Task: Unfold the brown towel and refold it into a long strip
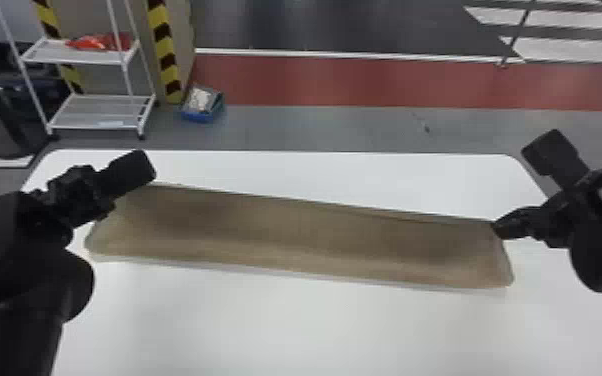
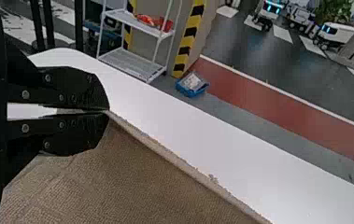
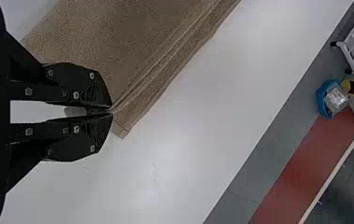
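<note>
Head view has, most near, the left claw (image 1: 96, 202) and the right claw (image 1: 501, 229), both with the fingertips pressed together, each one pinching the far edge of the brown towel (image 1: 310, 235), close to its own end. The towel makes a long strip from left to right on the white surface (image 1: 285, 330). Farther, the floor (image 1: 345, 127) carries a blue box (image 1: 197, 118) and, more to the left, a white rack (image 1: 100, 112).

You have your black, flat-fingered left gripper (image 1: 82, 197) pinched tight, black forearm (image 1: 20, 315) behind it; your matching right gripper (image 1: 504, 227) pinches likewise.
</note>
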